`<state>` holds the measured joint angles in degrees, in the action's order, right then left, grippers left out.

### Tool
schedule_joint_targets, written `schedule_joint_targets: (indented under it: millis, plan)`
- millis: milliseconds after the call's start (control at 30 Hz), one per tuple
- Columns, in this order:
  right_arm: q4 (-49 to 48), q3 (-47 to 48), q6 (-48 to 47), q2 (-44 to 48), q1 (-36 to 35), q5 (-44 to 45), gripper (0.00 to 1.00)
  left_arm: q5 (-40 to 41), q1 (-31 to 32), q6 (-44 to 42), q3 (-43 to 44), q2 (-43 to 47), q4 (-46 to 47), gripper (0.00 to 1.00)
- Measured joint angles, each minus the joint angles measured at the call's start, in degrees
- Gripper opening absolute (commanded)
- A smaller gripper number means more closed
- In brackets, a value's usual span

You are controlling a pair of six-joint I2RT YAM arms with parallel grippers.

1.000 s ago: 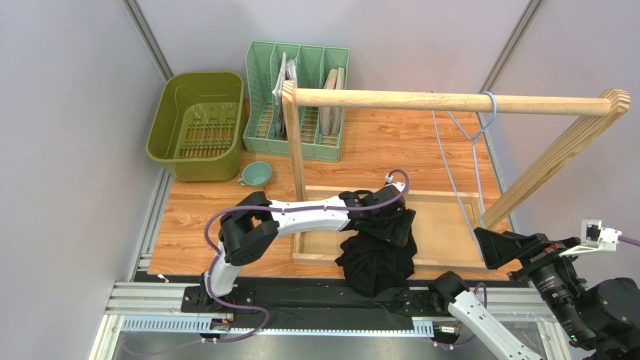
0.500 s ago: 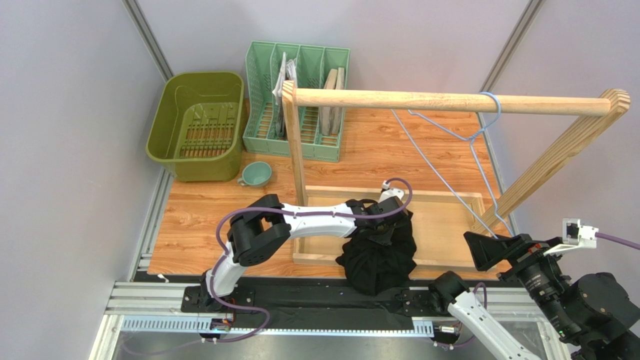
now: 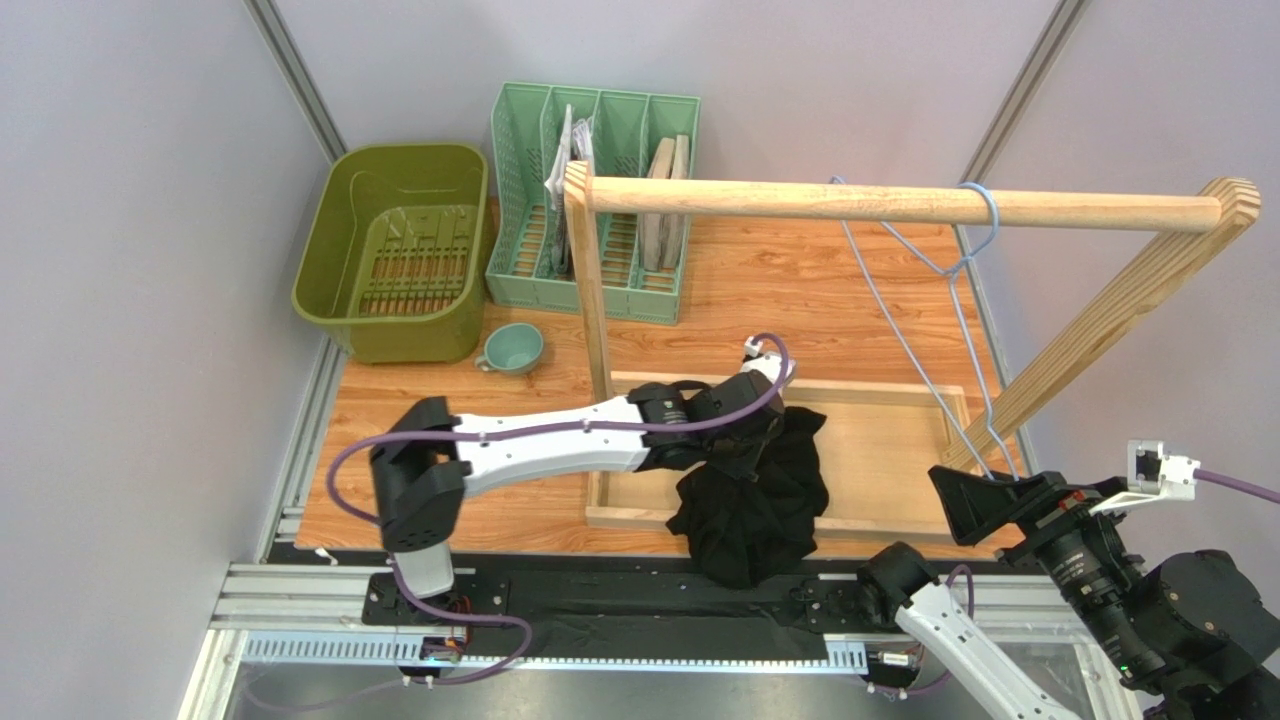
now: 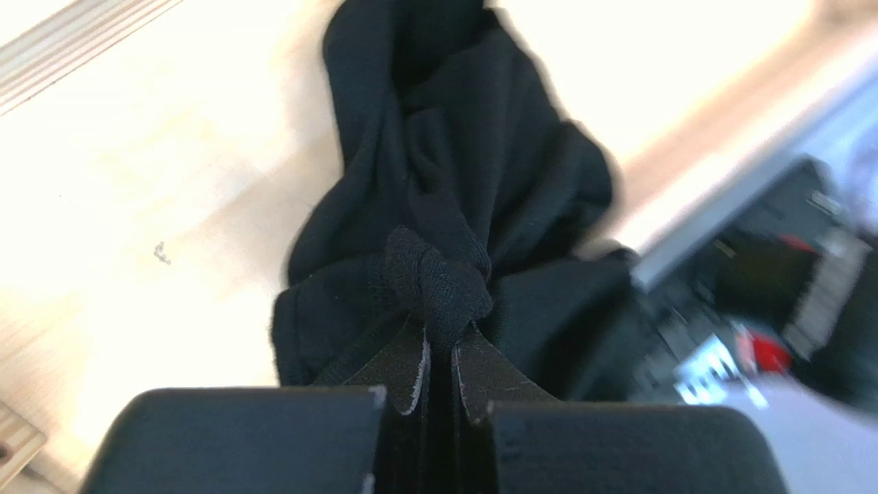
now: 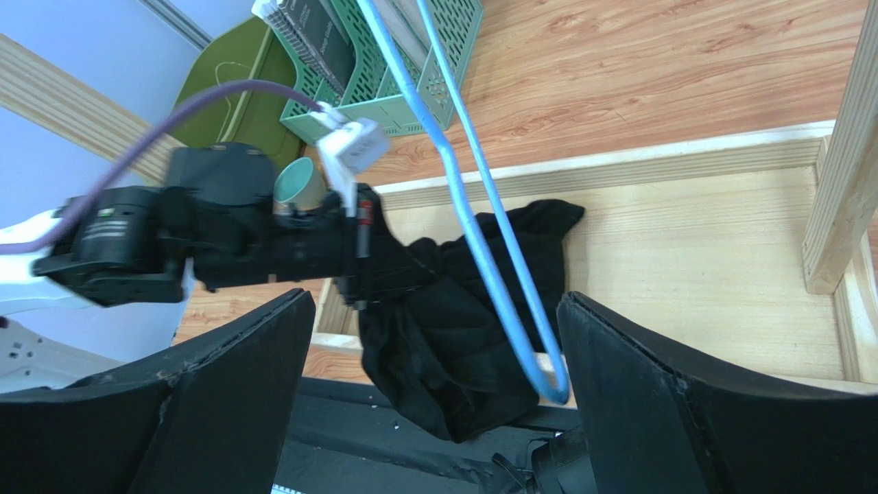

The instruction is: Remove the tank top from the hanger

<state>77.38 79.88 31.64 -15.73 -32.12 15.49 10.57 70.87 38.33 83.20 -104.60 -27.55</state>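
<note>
Tank top [image 3: 756, 503] lies bunched at the lower centre of the top view, off the hanger and spilling over the near rim of the wooden tray [image 3: 631, 518]. Left gripper [image 4: 441, 355] is pinching a knot of its black fabric. Further right, the light-blue hanger [image 5: 446, 160] hangs bare from the wooden rail [image 3: 902, 203]. At lower right, the right gripper [image 5: 433, 309] has its fingers spread wide, and the hanger's wire crosses the gap between them in the wrist view.
</note>
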Motion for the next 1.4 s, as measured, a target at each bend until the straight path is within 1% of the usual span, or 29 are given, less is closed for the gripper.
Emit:
schedule_joint_targets:
  millis: [200, 400, 467, 600, 733, 833, 900, 1000, 1033, 1067, 1167, 1267, 1333, 1400]
  plan:
    - [0.0, -0.8, 0.0, 0.0, 0.0, 0.0, 0.95, -8.1, 1.9, -4.1, -7.9, 12.0, 0.6, 0.0]
    - [0.0, -2.4, -0.3, 0.0, 0.0, 0.0, 0.95, -21.1, 4.1, -7.5, -20.2, 23.6, 1.6, 0.0]
    - [0.0, -3.0, -0.5, 0.0, 0.0, 0.0, 0.96, -24.2, 4.1, -8.0, -24.0, 28.1, 0.9, 0.0]
    - [0.0, -4.2, -1.1, 0.0, 0.0, -0.2, 0.96, -25.5, 3.8, -8.0, -31.1, 40.3, -3.1, 0.0]
    - [0.0, -5.5, -1.6, 0.0, 0.0, -0.2, 0.96, -25.3, 1.1, -6.6, -34.0, 52.2, -8.3, 0.0]
    - [0.0, -6.6, -1.8, 0.0, 0.0, -0.7, 0.96, -23.8, -3.9, -4.7, -35.3, 59.6, -12.3, 0.0]
    - [0.0, -7.1, -1.9, 0.0, 0.0, -0.9, 0.96, -22.2, -7.7, -3.1, -36.0, 62.9, -15.2, 0.0]
    - [-0.1, -7.6, -2.2, 0.0, -0.1, -1.1, 0.96, -17.7, -13.4, 0.0, -35.8, 65.4, -20.6, 0.0]
    - [-0.1, -7.6, -2.2, 0.0, -0.1, -1.1, 0.96, -15.6, -14.1, 1.0, -35.1, 65.4, -22.9, 0.0]
    - [-0.1, -7.7, -2.2, 0.0, -0.1, -1.1, 0.96, -12.4, -16.3, 2.2, -33.9, 65.0, -25.3, 0.0]
    - [-0.2, -8.1, -2.4, 0.0, -0.1, -1.1, 0.96, -2.4, -18.3, 4.7, -27.6, 62.5, -30.9, 0.0]
    - [-0.3, -8.3, -2.6, -0.1, -0.1, -1.3, 0.96, 5.8, -20.4, 4.9, -19.0, 59.5, -33.4, 0.0]
    - [-0.3, -8.3, -2.6, -0.2, -0.1, -1.5, 0.96, 10.5, -23.8, 3.2, -12.5, 57.2, -32.7, 0.0]
    - [-0.5, -8.3, -2.5, -0.3, -0.1, -1.7, 0.96, 12.5, -29.6, 0.6, -7.2, 54.6, -31.0, 0.0]
